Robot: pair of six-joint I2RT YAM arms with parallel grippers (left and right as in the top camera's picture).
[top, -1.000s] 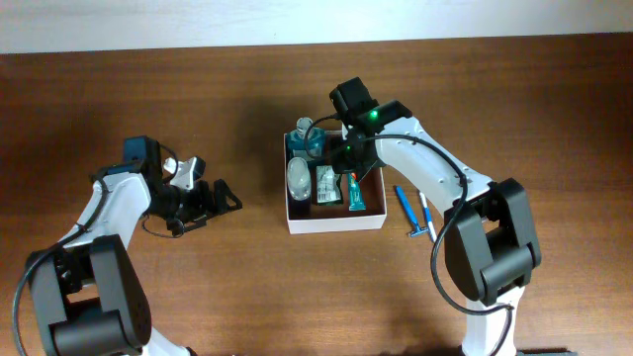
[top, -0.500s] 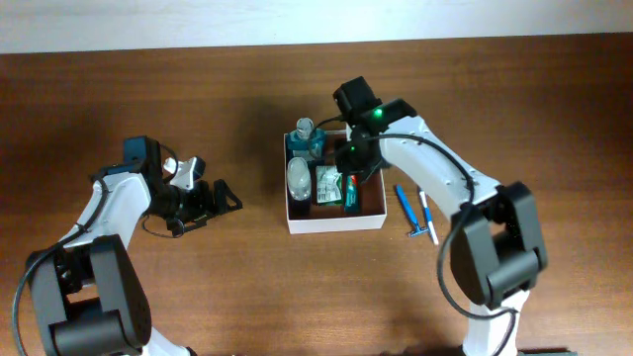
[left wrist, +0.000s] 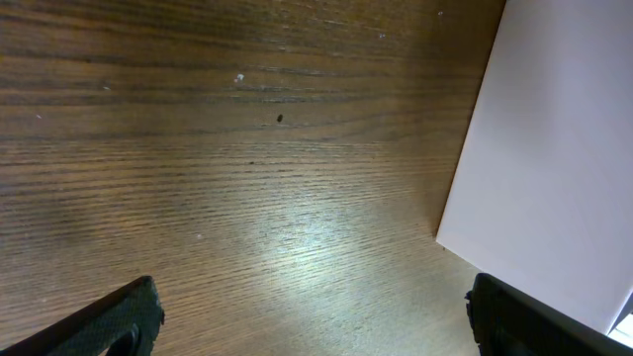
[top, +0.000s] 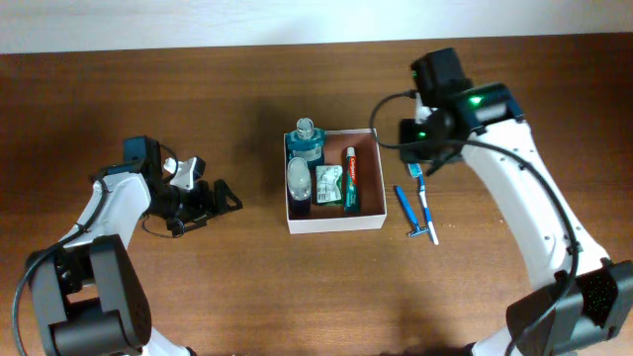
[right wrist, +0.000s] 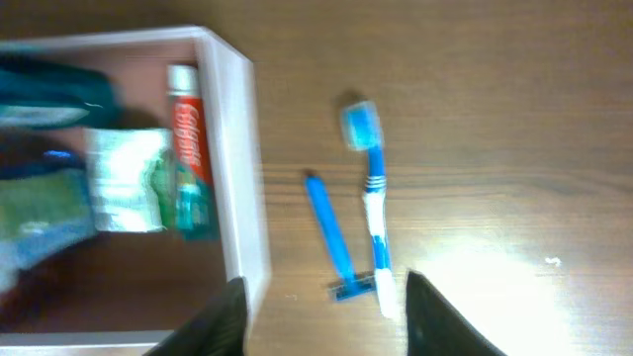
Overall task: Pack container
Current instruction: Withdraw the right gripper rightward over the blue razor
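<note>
The right gripper (right wrist: 324, 287) hangs with its jaws partly open, holding nothing. Between them, just ahead, lie a blue razor (right wrist: 331, 242) and a toothbrush (right wrist: 374, 198), not yet packed. The container (right wrist: 242, 178) sits just past its left jaw. I think it must drop down and pinch one next. The left gripper (left wrist: 316, 307) is spread wide, over the bare brown wooden table (left wrist: 247, 198).

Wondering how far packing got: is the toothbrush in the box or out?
Out. The toothbrush lies on the table beside the razor, right of the container.

Blurry container (right wrist: 235, 168), left part beyond the right wrist view's edge.
</note>
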